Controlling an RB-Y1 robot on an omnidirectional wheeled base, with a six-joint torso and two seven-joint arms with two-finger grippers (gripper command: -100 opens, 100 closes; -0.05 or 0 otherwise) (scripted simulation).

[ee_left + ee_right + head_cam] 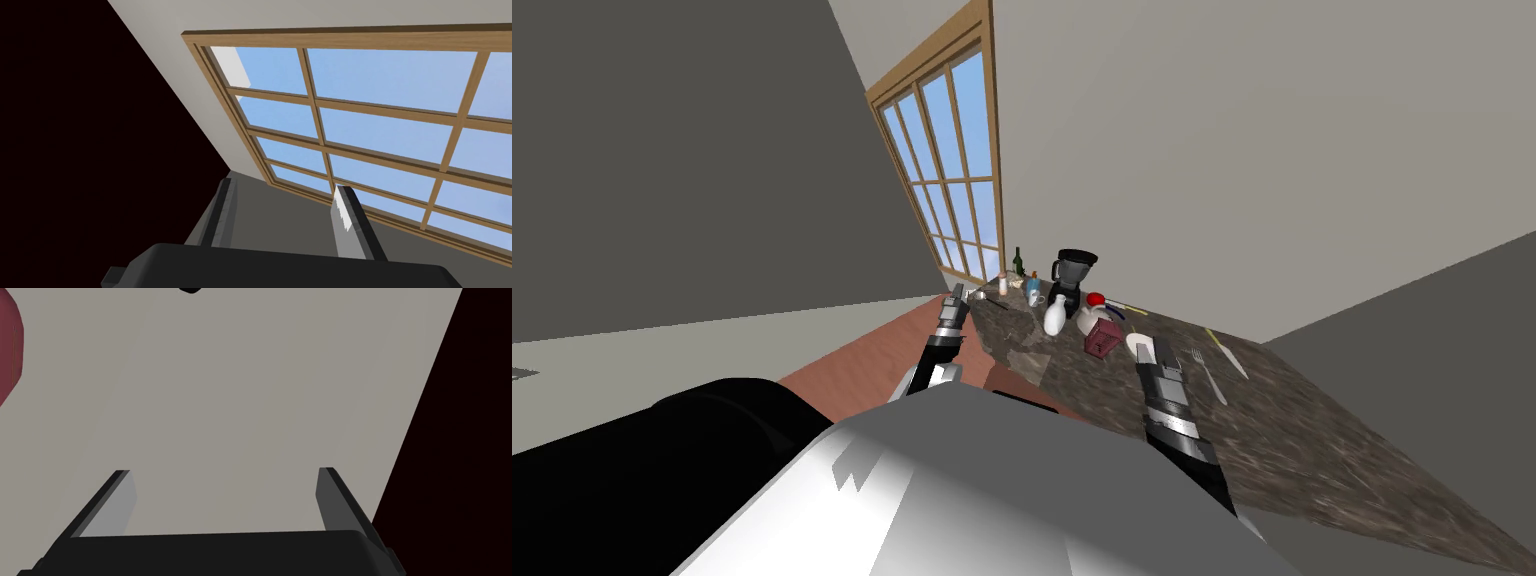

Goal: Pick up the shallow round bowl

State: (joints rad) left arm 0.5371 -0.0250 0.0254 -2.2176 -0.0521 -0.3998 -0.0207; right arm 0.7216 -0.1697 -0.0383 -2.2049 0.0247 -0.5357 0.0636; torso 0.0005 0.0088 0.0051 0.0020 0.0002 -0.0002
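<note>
A shallow white round bowl lies on the dark marbled counter, just beside a maroon basket. My right gripper hovers right next to the bowl and hides part of it. Its fingers stand wide open with nothing between them, and the maroon basket's edge shows off to one side. My left gripper hangs by the counter's far left end, away from the bowl. Its fingers stand partly apart with nothing between them.
Further along the counter stand a white vase, a black blender, a green bottle and a red-topped white pot. A fork and a knife lie to the right of the bowl. A tall window rises behind.
</note>
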